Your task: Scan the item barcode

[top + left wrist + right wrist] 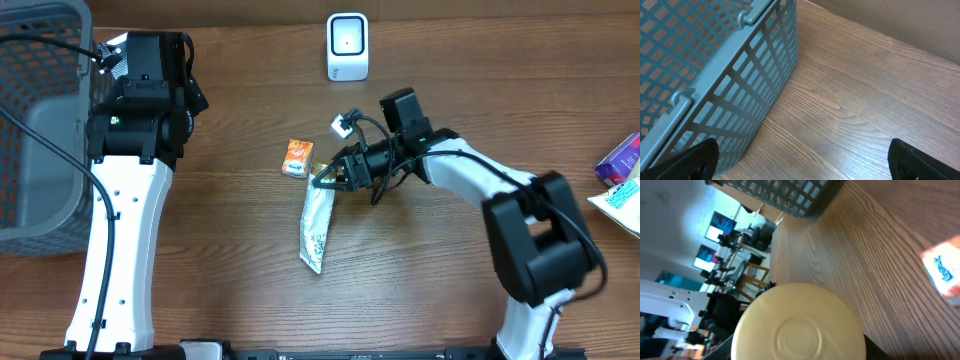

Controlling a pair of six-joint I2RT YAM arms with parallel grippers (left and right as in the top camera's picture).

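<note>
Count by kind

One left arm [120,230] and one right arm [470,175] make two. Each carries one tool: one left end effector [802,160] and one right end effector [330,178], two in all. One grey mesh basket [45,50]. One white scanner [347,45]. Four packs: one orange sachet [298,157], one long pale tube [316,225], one purple pack [622,157] and one white pack [622,205], the last two cut off at the right edge of view. One wooden counter [230,300].

The basket [50,40] is grey lattice, the tube [316,225] and scanner [347,46] white, the packet [298,157] orange, the table [420,280] brown.
</note>
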